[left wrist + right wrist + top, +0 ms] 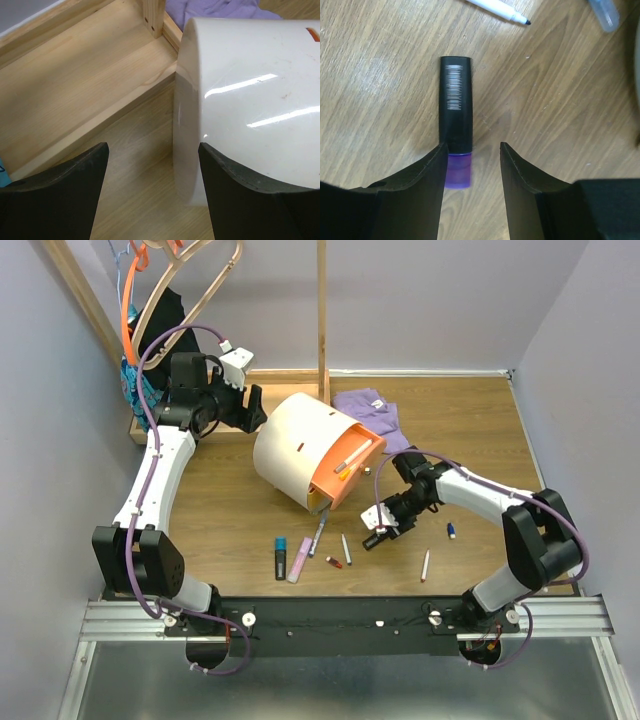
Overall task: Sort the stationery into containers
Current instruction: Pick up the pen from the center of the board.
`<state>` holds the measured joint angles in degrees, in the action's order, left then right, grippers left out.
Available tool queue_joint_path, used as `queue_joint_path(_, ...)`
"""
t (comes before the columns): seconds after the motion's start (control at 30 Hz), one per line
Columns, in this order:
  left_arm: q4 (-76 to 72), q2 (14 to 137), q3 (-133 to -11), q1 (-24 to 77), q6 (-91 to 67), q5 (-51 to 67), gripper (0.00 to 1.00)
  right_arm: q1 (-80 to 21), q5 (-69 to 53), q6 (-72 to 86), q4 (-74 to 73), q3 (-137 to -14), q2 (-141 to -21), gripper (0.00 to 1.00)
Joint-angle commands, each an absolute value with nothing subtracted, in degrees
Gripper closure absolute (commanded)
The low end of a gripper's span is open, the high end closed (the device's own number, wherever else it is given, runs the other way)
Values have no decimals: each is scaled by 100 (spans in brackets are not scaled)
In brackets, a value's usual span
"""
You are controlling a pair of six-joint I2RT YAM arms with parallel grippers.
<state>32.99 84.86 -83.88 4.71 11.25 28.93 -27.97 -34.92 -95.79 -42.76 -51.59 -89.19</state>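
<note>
Hovering the right gripper (471,150), jaws parted and empty, just over the black marker (455,100) lying flat on the table (380,75), barrel sitting off toward one finger, not centred. Probably needing a sideways nudge before dropping and squeezing across it. Idling the left gripper (152,146), wide open, beside the cream drum (250,100), holding nothing.

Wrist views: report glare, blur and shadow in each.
Left wrist view: two bright glare streaks across the cream drum; the near fingers are dark and featureless. Right wrist view: the black marker is sharp, its barcode stripes clear; the pale blue item at the top right corner is blurred; lighting is even, with only soft shadows.
</note>
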Motion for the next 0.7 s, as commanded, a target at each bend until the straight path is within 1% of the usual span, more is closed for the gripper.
queue_joint_path(0.0,3401,8561,-8271,466,1142,2821,18,-2874,-3226,-9238,-4157,-5168,-9176,48)
queue_joint_path(0.17,3410,8552,-8244,466,1169,2804,18,-2900,-3147,-9246,-4324,-4966,-9158,50)
queue_joint_path(0.27,3393,8543,-8227,466,1169,2786,18,-2900,-3094,-9264,-4412,-4878,-9141,55)
queue_joint_path(0.37,3384,8543,-8200,466,1178,2777,18,-2900,-3085,-9290,-4544,-4904,-9202,69)
queue_joint_path(0.4,3384,8543,-8200,466,1169,2777,18,-2900,-3102,-9281,-4579,-4930,-9202,76)
queue_joint_path(0.5,3401,8534,-8218,466,1186,2777,18,-2900,-3181,-9159,-4833,-5106,-9150,87)
queue_joint_path(0.63,3375,8525,-8244,466,1178,2804,18,-2900,-3208,-8746,-5316,-5422,-8483,90)
queue_joint_path(0.67,3349,8534,-8262,466,1160,2812,18,-2883,-3191,-8693,-5413,-5492,-8090,91)
